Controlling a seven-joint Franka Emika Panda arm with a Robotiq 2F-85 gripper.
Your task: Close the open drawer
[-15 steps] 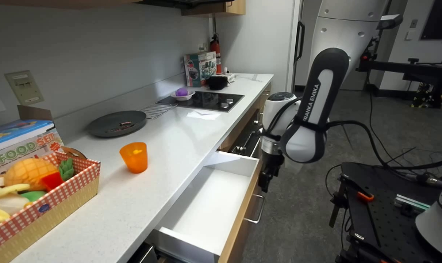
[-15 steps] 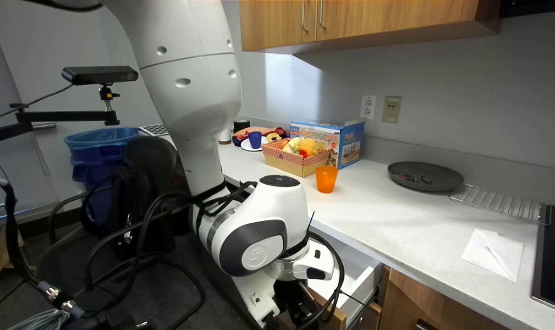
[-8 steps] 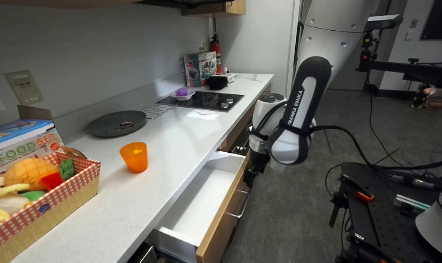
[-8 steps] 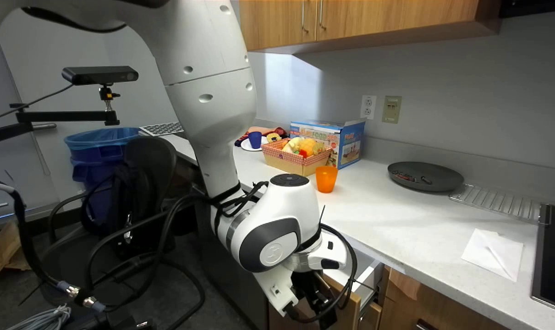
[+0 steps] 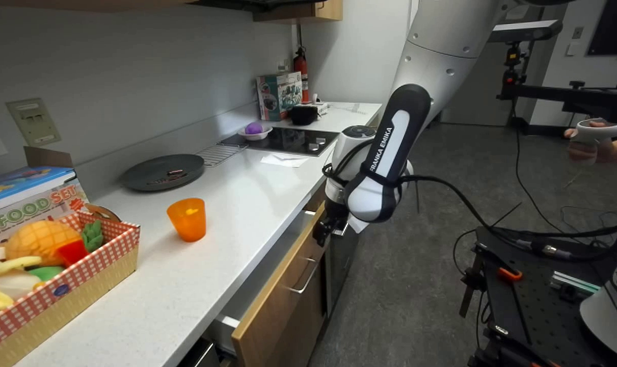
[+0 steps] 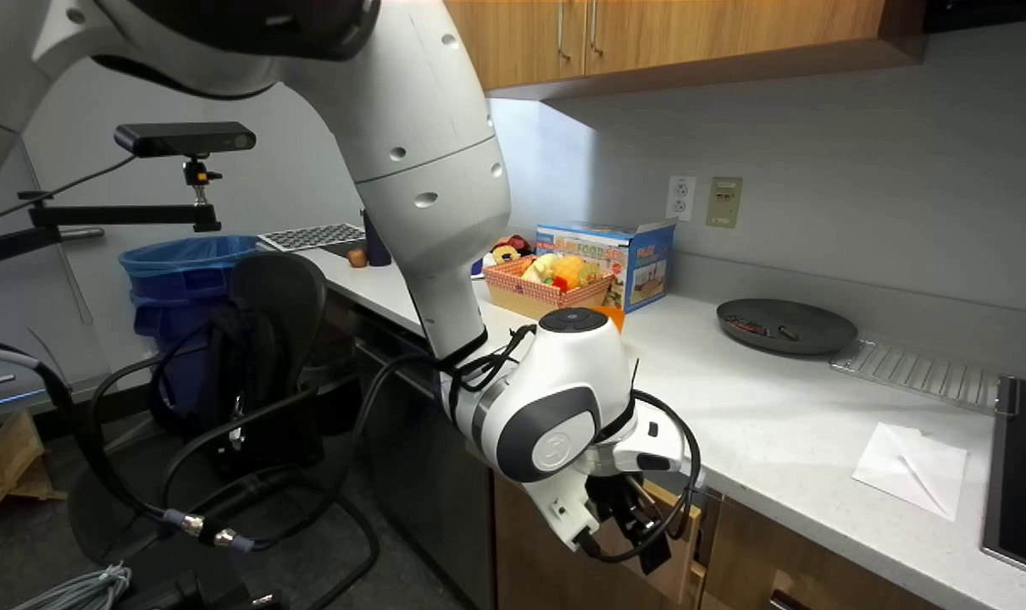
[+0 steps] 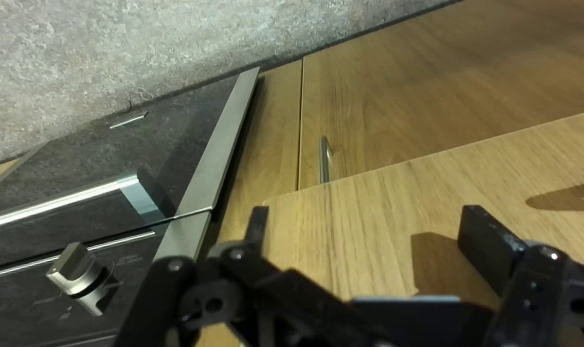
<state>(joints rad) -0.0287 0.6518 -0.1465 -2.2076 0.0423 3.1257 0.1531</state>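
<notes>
Exterior view: drawer [image 5: 276, 299] lengthwise along counter [image 5: 237, 204]

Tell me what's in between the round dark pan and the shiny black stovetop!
A flat wire rack lies between the dark pan and the black stovetop. It shows in both exterior views.

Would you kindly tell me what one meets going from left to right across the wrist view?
Oven knob → metal trim strip → cabinet bar handle → picture-right finger of the hand. The drawer front is left out, as it overlaps the last two.
</notes>
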